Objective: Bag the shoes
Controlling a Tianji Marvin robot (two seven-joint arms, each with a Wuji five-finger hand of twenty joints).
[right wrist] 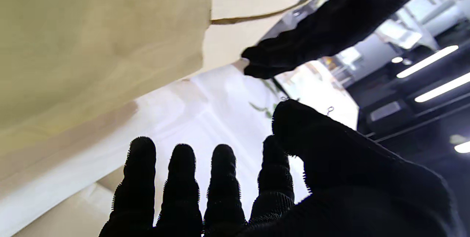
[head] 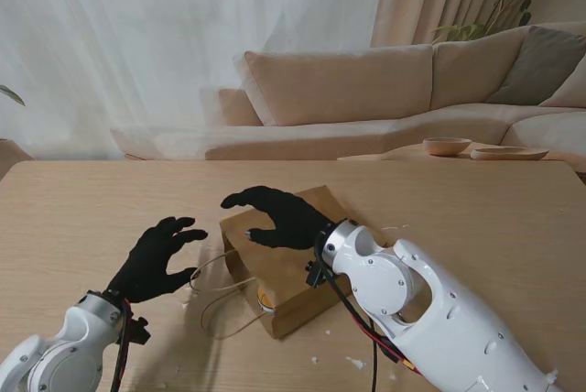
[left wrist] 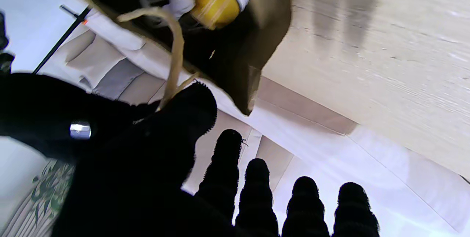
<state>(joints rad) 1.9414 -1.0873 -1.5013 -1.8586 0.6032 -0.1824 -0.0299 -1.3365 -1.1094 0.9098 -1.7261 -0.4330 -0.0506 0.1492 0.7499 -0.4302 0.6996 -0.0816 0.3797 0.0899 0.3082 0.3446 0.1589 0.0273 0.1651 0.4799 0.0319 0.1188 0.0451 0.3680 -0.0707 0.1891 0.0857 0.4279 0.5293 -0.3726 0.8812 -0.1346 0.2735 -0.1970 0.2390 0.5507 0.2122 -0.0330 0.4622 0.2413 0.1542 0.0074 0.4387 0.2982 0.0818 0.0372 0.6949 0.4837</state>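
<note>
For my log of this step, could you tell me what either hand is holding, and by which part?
Nothing is held: the left hand is open beside the paper bag, near its rope handle, and the right hand hovers open above the bag.

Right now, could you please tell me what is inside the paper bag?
The left wrist view shows yellow cylindrical items, one with a white label band, in the bag's mouth. Deeper inside is dark, so anything more cannot be confirmed.

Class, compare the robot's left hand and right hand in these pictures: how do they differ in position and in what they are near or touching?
The left hand hovers over bare table beside the paper bag; the right hand is spread above the bag itself. The left hand is nearer to me; the right hand reaches farther. In the left wrist view the bag's cord handle runs up against the left hand's thumb, while the right hand touches no cord. Both wear black gloves with fingers apart.
</note>
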